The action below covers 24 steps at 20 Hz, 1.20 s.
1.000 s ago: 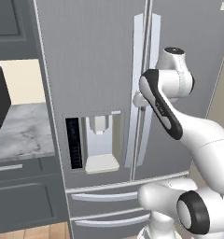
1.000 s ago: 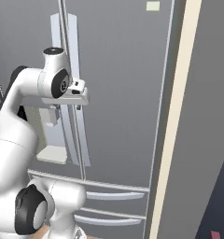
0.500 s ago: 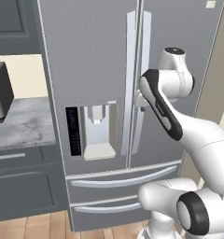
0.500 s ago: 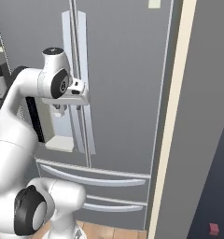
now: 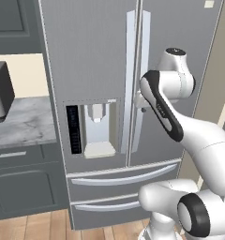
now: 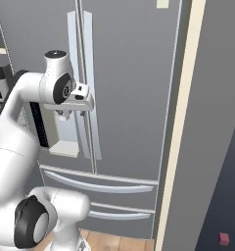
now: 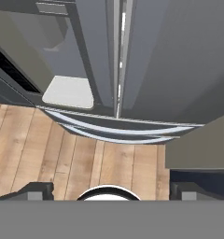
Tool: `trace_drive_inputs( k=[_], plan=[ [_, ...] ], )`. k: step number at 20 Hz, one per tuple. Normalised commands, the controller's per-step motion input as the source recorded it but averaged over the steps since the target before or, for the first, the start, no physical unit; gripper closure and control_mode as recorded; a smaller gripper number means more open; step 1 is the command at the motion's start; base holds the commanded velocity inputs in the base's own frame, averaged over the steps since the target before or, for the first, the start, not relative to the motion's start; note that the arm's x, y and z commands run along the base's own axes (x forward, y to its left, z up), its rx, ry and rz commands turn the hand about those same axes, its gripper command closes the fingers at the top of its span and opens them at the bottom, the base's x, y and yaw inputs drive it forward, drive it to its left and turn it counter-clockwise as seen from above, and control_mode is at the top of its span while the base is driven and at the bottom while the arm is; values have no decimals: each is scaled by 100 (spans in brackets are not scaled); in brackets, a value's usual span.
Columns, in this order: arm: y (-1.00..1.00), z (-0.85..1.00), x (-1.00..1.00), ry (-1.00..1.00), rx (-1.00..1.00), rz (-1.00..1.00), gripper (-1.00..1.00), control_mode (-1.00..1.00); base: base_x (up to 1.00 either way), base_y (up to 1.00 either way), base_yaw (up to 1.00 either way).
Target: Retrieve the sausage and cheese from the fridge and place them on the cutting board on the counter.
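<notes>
Two fridge [image 5: 100, 70] doors shut, just ahead of tool [image 7: 109, 190] (jaws wide, empty).

fridge [image 5: 100, 70] doors shut, interior hidden; top cut off; counter [image 5: 20, 124] cropped left

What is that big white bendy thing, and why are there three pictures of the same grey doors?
The white bendy thing is a robot arm on a base that drives around a pretend kitchen. At its end is a pincer with two dark fingertips, standing wide open and holding nothing.

Two pictures come from cameras on the base, behind the arm on its left and right. The third comes from a camera on the hand, looking down the fridge front to the wooden floor.

The grey doors are the fridge, shut, with long silver handles and a water dispenser. Beside it is a marble counter. The arm is up near the handles.
</notes>
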Motion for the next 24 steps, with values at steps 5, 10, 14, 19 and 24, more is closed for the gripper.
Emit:
trace_drive_inputs(
  k=[5,10,14,19,24],
  plan=[
    [0,0,0,0,0,0,-100,100,0,0,0],
    [0,0,0,0,0,0,-100,100,0,0,0],
    [0,0,0,0,0,0,-100,-100,0,0,0],
    [0,0,0,0,0,0,-100,-100,0,0,0],
    [-1,-2,-7,-3,0,0,-100,-100,0,0,0]
  ],
)
